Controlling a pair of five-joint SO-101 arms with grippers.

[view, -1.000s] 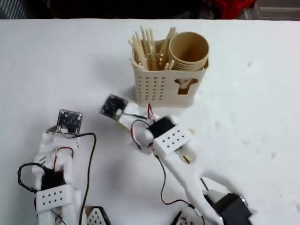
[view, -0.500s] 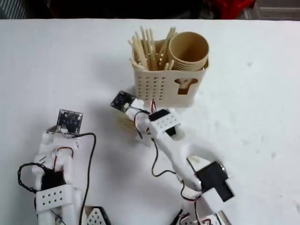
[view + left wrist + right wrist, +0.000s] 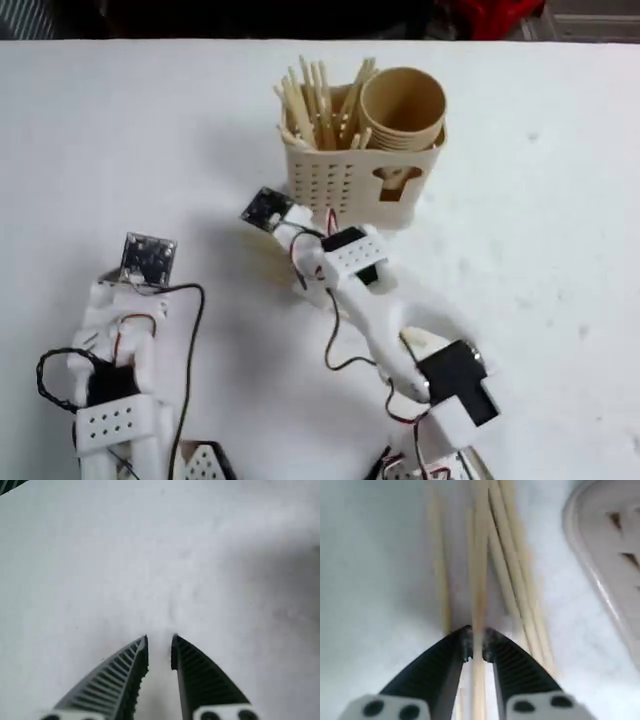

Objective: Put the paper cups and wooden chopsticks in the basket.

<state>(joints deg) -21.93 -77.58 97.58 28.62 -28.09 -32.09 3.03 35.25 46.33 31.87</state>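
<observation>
The cream basket (image 3: 350, 185) stands at the table's far middle, with a stack of paper cups (image 3: 402, 105) and a bundle of wooden chopsticks (image 3: 315, 100) upright inside it. Several more chopsticks (image 3: 512, 580) lie flat on the table just in front of the basket's corner (image 3: 607, 560). My right gripper (image 3: 476, 644) is down among them, shut on one chopstick (image 3: 479, 580) that runs between its fingertips. The right arm's wrist (image 3: 350, 262) covers that spot in the high view. Over bare table, my left gripper (image 3: 159, 647) is shut with nothing in it.
The left arm (image 3: 120, 350) sits low at the front left, well away from the basket. White tabletop (image 3: 540, 200) spreads open to the right and far left. Cables trail along both arms.
The right arm swung forward toward the basket and its wrist turned, settling over the loose chopsticks. The left arm stayed still.
</observation>
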